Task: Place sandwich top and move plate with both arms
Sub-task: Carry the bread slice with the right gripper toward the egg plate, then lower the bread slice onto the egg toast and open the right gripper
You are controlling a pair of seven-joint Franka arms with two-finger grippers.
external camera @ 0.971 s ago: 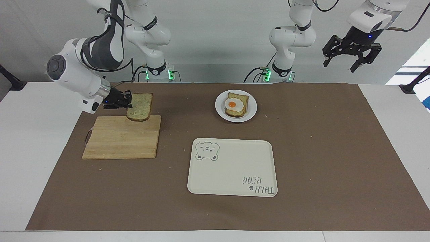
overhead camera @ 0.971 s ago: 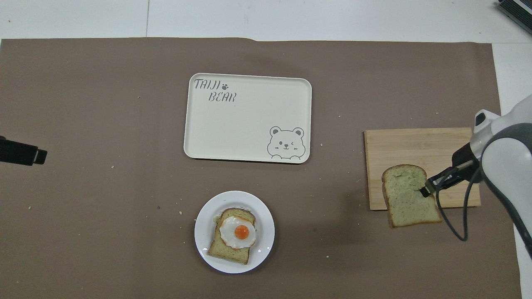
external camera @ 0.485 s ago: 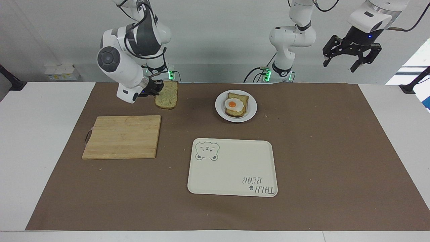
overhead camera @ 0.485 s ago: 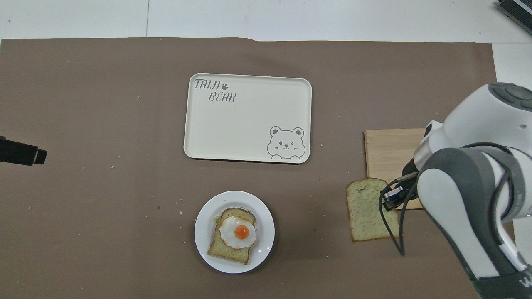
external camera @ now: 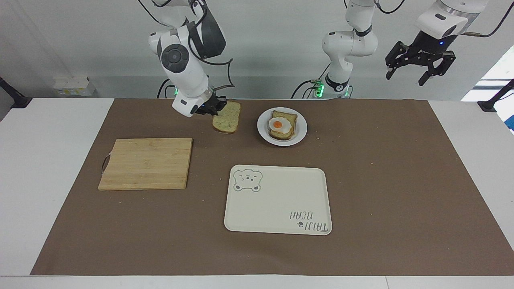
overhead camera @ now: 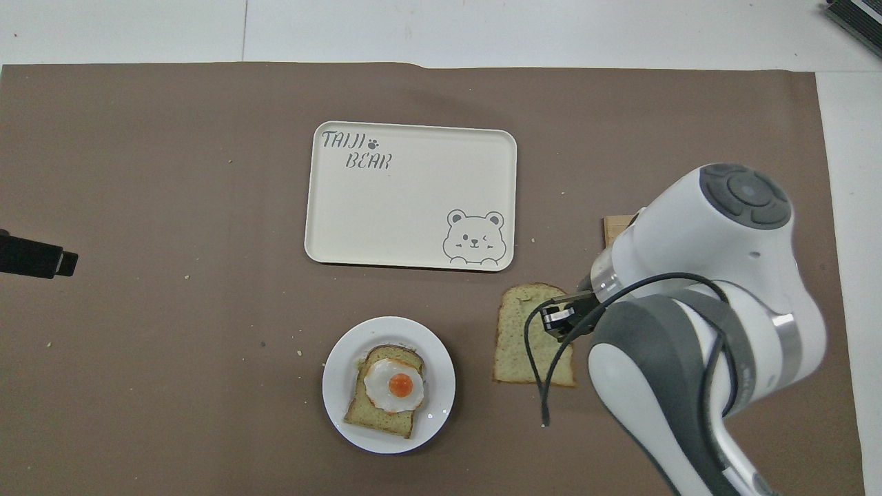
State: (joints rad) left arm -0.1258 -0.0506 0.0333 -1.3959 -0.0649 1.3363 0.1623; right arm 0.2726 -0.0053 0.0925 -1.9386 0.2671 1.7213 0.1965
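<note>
We carry the sandwich top off the cutting board toward the plate.

Our right gripper [external camera: 215,108], pinched shut on the sandwich top [external camera: 227,117], has left the cutting board [external camera: 146,163] and now hangs over bare mat just beside the plate [external camera: 299,131] with its egg toast [external camera: 282,126]; the path is open, the tray [external camera: 277,224] well apart, and our left gripper [external camera: 420,69] waits raised, jaws wide.

Grey wall [external camera: 261,48], white table [external camera: 48,160]
</note>
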